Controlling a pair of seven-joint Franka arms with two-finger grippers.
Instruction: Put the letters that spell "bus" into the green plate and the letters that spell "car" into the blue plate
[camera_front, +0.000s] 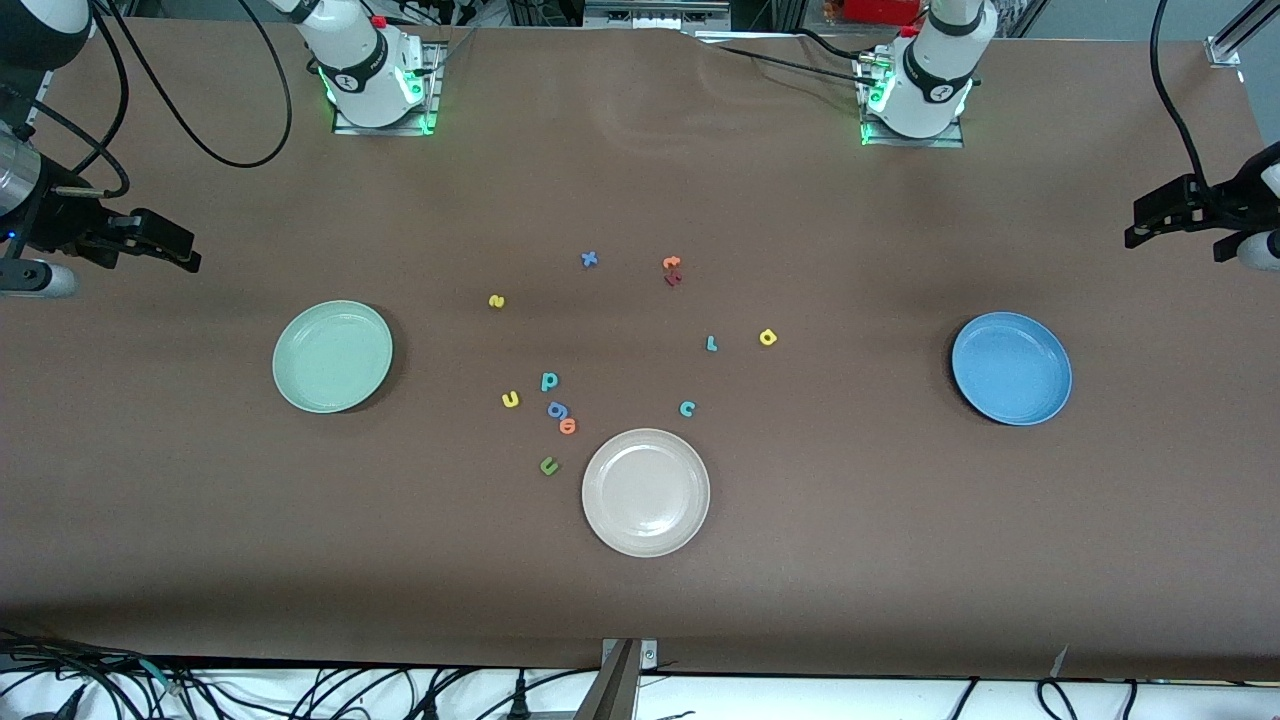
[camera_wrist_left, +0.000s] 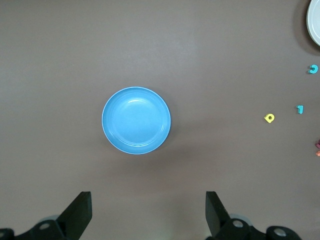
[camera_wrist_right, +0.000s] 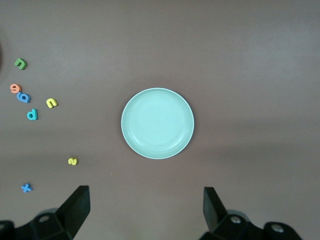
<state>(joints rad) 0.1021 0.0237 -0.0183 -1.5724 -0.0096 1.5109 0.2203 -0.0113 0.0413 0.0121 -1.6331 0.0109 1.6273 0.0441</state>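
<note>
Nothing sorted yet: both the left gripper (camera_wrist_left: 147, 212) and right gripper (camera_wrist_right: 145, 210) hang open and empty, so the next move is reaching a letter such as the teal "c" (camera_front: 687, 408) for the blue plate (camera_front: 1011, 368).

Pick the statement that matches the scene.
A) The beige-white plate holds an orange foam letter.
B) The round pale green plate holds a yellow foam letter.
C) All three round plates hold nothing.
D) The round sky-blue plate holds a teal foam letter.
C: the pale green plate, the sky-blue plate and the beige-white plate each show only a bare inside, and the foam letters, such as the teal "c", all lie on the brown table.
</note>
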